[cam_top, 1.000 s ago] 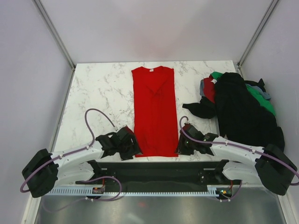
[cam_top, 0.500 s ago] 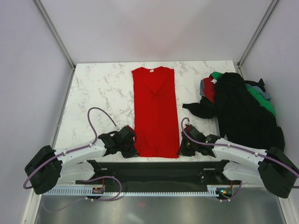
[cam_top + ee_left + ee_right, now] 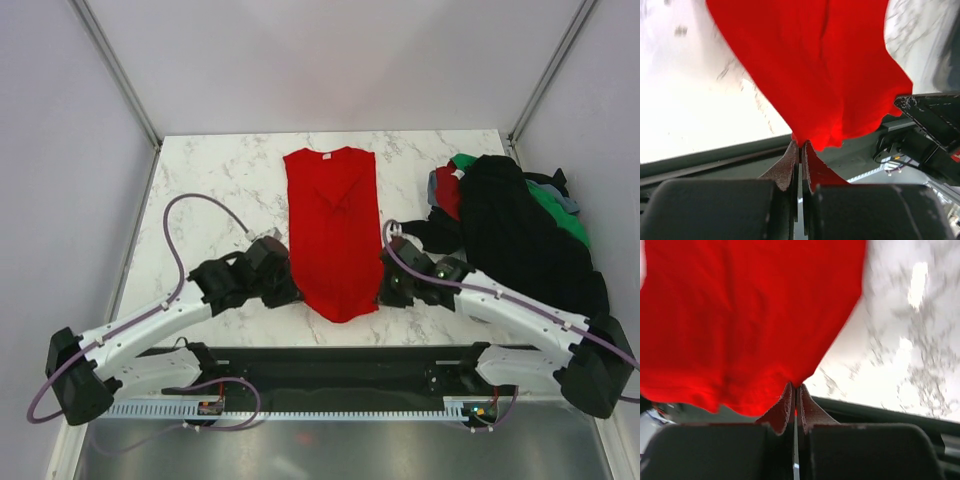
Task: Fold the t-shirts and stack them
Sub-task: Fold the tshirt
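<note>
red t-shirt [image 3: 335,230]: laid lengthwise down the middle of the marble table [image 3: 215,190], collar at the far end, small white neck label [image 3: 323,154] visible there.
far part of red t-shirt: seen flat on the table, a few creases near the chest.
near hem: held up off the table at both corners; the cloth between them sags into a rounded point toward the arm bases.
left gripper [image 3: 285,290]: clamped on the near-left hem corner; in the left wrist view the fingers are pressed together with red cloth pinched at their tips.
right gripper [image 3: 388,288]: clamped on the near-right hem corner; in the right wrist view the fingers are closed, red cloth caught between the tips and hanging over them.
gripper spacing: one at each side of the shirt, roughly level with each other.
other t-shirts: heaped unfolded at the right edge of the table, a black sleeve reaching almost to the red one.
heap make-up: black shirt [image 3: 520,240] spread on top; green [image 3: 550,205], dark red [image 3: 449,195] and grey-blue [image 3: 435,185] cloth showing from under it.
contact with heap: cannot be told whether the right arm touches the black sleeve just beside it.
</note>
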